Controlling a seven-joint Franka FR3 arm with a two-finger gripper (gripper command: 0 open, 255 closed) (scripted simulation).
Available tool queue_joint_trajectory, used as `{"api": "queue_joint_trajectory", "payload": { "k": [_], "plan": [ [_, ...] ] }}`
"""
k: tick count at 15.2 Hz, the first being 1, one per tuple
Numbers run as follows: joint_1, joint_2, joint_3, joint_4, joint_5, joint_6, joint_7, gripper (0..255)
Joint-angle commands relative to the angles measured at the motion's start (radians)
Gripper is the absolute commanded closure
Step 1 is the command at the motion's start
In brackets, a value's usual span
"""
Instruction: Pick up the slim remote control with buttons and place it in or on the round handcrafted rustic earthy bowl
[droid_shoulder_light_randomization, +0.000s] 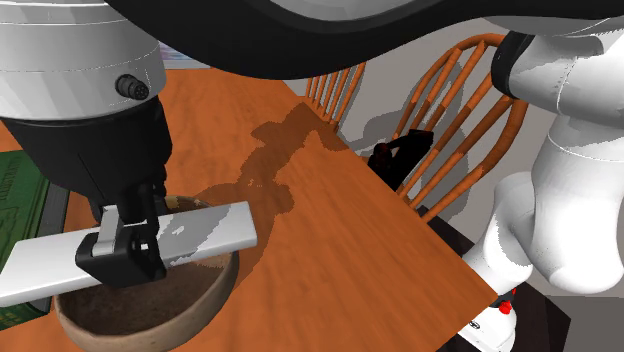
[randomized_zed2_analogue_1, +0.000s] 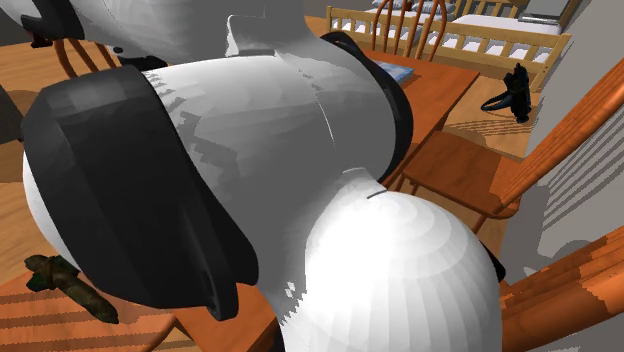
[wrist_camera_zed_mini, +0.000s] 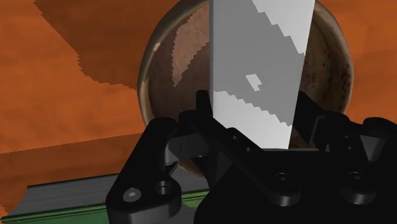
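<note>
Orange-brown wooden counter (droid_shoulder_light_randomization: 330, 200). Pincer (droid_shoulder_light_randomization: 122, 248) is clamped across the flat grey remote (droid_shoulder_light_randomization: 205, 230) near its middle, holding it level just above the brown bowl (droid_shoulder_light_randomization: 160, 322). Looks lined up for release. The remote is longer than the bowl, so it will likely rest across the rim.

Arm (droid_shoulder_light_randomization: 560, 200): smooth, rounded white shells with dark bands (droid_shoulder_light_randomization: 505, 62) at the joints. A fine seam line (randomized_zed2_analogue_1: 325, 110) crosses one white shell, and a broad black collar (randomized_zed2_analogue_1: 120, 200) adjoins it. Wrist housing (droid_shoulder_light_randomization: 85, 60): pale grey-white, with a small round black socket (droid_shoulder_light_randomization: 133, 88) on its side. Hand body (droid_shoulder_light_randomization: 95, 150) below it: matt black. Pincer (droid_shoulder_light_randomization: 128, 240): all black and blocky, one finger face lit light grey. Round recessed screw heads (wrist_camera_zed_mini: 132, 193) sit in its base. Small red mark (droid_shoulder_light_randomization: 507, 303) low at the arm's foot.
</note>
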Motion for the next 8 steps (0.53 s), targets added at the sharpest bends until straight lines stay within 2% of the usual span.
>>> {"api": "queue_joint_trajectory", "payload": {
  "k": [1, 6, 7, 8],
  "plan": [
    [-0.001, -0.004, 0.0, -0.008, 0.001, 0.005, 0.0, 255],
    [-0.001, -0.004, 0.0, -0.008, 0.001, 0.005, 0.0, 255],
    [-0.001, -0.004, 0.0, -0.008, 0.001, 0.005, 0.0, 0],
    [-0.001, -0.003, 0.0, -0.008, 0.001, 0.005, 0.0, 0]
  ]
}}
